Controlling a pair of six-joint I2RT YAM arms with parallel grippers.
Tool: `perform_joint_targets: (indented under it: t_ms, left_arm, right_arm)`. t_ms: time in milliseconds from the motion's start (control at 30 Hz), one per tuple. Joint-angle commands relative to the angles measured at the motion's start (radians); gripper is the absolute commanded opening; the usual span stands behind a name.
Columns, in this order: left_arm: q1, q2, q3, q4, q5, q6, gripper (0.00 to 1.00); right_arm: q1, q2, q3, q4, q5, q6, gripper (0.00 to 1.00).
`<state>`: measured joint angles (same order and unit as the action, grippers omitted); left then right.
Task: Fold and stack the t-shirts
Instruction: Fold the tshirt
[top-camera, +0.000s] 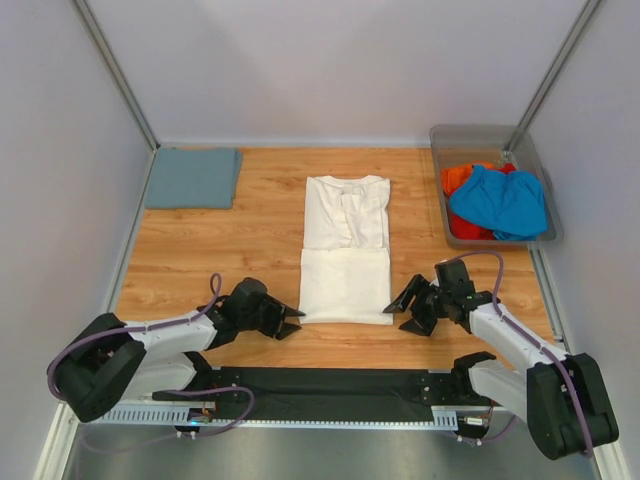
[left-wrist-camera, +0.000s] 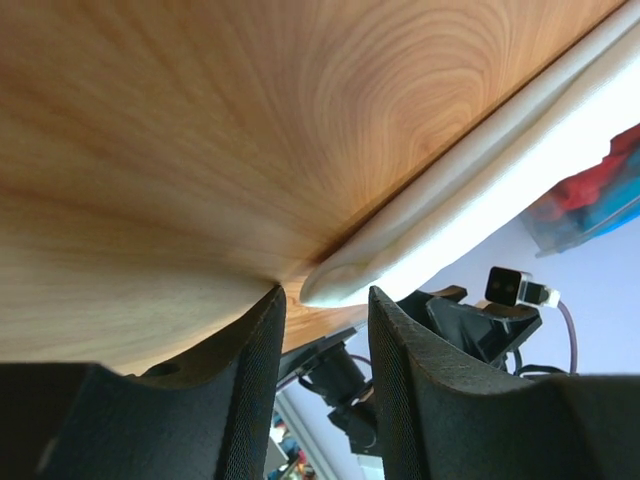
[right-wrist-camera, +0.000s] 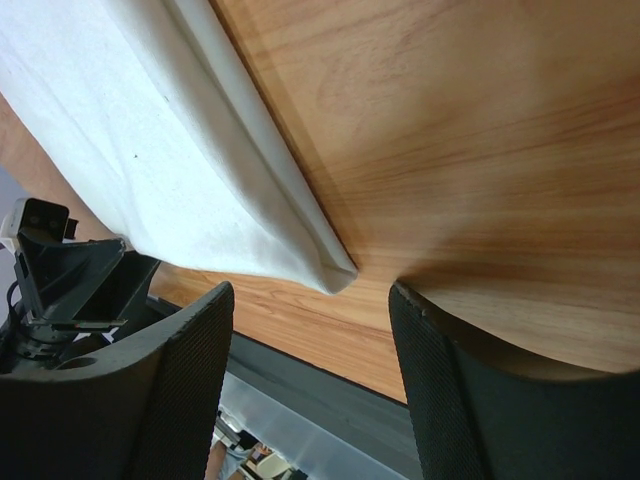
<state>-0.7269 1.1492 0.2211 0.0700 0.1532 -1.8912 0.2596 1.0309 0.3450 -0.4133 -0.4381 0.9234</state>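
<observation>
A large cream-white short-sleeved t-shirt (top-camera: 345, 250) lies lengthwise at the centre of the wooden surface (top-camera: 200, 260), sleeves tucked in and collar pointing away from the arms. The left jaws and right jaws stand open and empty, low at the shirt's two near corners. In the wrist views each corner sits just ahead of the gap, not yet pinched. The near edge looks rounded and doubled, though the close views are too tight to be sure. A folded dull grey-blue t-shirt (top-camera: 192, 178) rests at the far left. A bright blue t-shirt (top-camera: 500, 200) and an orange-red t-shirt (top-camera: 456, 180) lie in the clear grey plastic bin (top-camera: 470, 129). The step in hand appears to be the crosswise fold. Next, both jaws must close on their corners together and carry the hem toward the collar.
</observation>
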Motion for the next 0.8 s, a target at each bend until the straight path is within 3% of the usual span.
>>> perform_joint_targets:
  t_ms: [0,433,767]
  left_arm:
    - [-0.003,0.072,-0.032,-0.013,-0.067,-0.011,0.47]
    - [-0.003,0.127,-0.026,0.033,-0.070,-0.011,0.38]
    - [-0.003,0.164,-0.028,0.073,-0.066,-0.008,0.28]
  right_arm:
    - [0.015,0.015,0.011,0.030,0.022,0.017,0.66]
    - [0.026,-0.003,-0.023,-0.002,0.039,0.187,0.60]
    - [0.030,0.038,-0.087,0.070,0.058,0.310,0.57]
